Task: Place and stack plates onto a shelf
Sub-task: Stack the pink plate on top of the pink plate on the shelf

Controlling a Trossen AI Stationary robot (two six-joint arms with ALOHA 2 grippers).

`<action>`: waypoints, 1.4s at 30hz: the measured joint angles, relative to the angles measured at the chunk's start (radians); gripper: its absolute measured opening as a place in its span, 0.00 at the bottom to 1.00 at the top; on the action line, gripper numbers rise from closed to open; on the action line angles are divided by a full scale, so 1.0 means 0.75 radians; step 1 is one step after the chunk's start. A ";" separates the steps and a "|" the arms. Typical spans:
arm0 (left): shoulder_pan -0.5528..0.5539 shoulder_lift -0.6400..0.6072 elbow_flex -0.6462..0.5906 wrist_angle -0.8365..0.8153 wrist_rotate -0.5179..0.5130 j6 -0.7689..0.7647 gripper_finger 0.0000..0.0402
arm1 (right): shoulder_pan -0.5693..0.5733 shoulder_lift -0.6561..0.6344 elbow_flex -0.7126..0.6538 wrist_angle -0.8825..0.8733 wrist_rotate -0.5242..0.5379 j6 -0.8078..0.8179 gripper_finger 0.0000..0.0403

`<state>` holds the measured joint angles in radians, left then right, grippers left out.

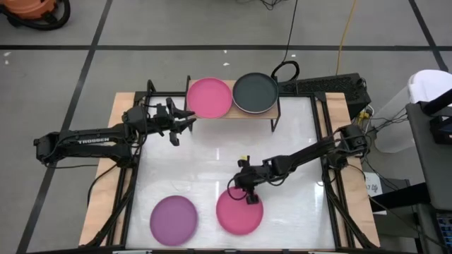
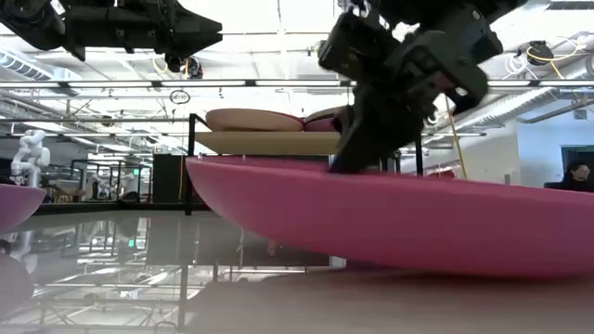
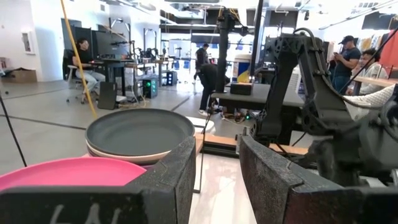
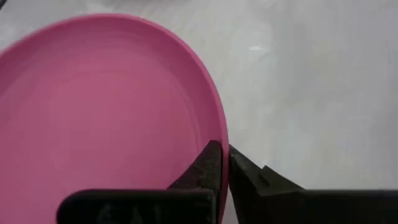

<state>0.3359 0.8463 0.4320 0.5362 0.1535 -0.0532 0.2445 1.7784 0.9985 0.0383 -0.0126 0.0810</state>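
**Rim pinch on a pink plate, two stacks already up**

Near the table's [image 1: 296, 134] front edge, right end effector [image 1: 248, 195] pinched narrow on the rim of a round matte magenta-pink plate [image 1: 239, 212]; one finger inside the rim, one outside, seen plainly in the right wrist view. Plate apparently tipped up at the gripped side in the low view, the opposite side seemingly down on the white top. Just beside it, toward the left arm's side, a round matte purple plate [image 1: 173, 219], flat and untouched.

At the far edge, the small light-wood shelf on thin black legs [image 1: 234, 113], carrying two piles side by side: one topped by a second magenta-pink plate [image 1: 209, 97], the other by a dark grey plate [image 1: 255, 92]. Under the grey one, a beige plate [image 3: 124, 154] just visible in the left wrist view. Exact depth of either pile impossible to count.

Left end effector [image 1: 178, 123] hovering beside the shelf's pink pile, partly open, nothing between the fingers.

Judged well along: most plates shelved, two left down on the table. Remaining: lift and carry the gripped pink one to a pile, then fetch the purple.
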 joint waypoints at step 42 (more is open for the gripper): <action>-0.030 -0.013 0.001 0.225 -0.030 0.085 0.32 | -0.990 -0.315 0.236 0.569 0.041 0.017 0.00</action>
<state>0.3134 0.8366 0.4324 0.7049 0.1310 0.0107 -0.4983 1.5422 1.1754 0.4654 0.0178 0.0941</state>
